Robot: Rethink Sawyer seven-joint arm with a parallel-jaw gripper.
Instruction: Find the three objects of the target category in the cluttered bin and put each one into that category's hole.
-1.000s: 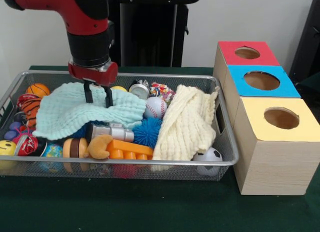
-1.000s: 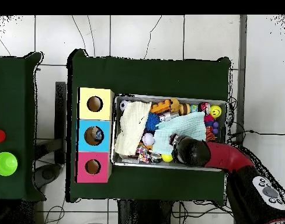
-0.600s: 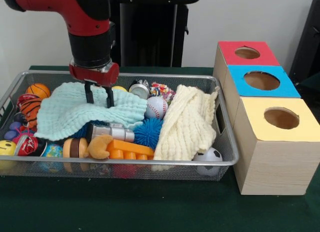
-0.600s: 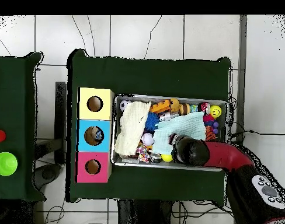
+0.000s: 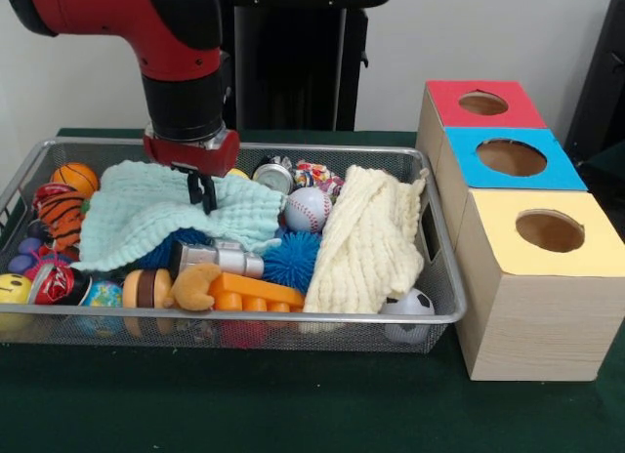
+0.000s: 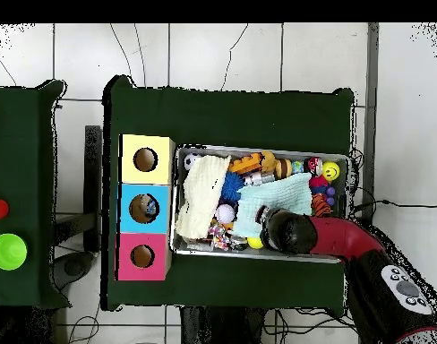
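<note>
**A:** In the wire bin (image 5: pixel 444 307) on the bench, the hand (image 5: pixel 202 191) has its fingers pinched narrow on a fold of the mint cloth (image 5: pixel 137 214). If it lifts from there, I'd guess the waffle-weave fabric either slips out or drags the silver flashlight (image 5: pixel 217 257) and spiky blue ball (image 5: pixel 290 259) along.

**B:** Yeah, soft floppy stuff next to hard round things. The stitched baseball (image 5: pixel 306 209) sits between both cloths, and the knitted cream cloth (image 5: pixel 366 240) could hide more. Can't tell which category is the target, so no idea whether it goes in the red (image 5: pixel 482 103), blue (image 5: pixel 511 157) or yellow hole (image 5: pixel 550 230).
</note>
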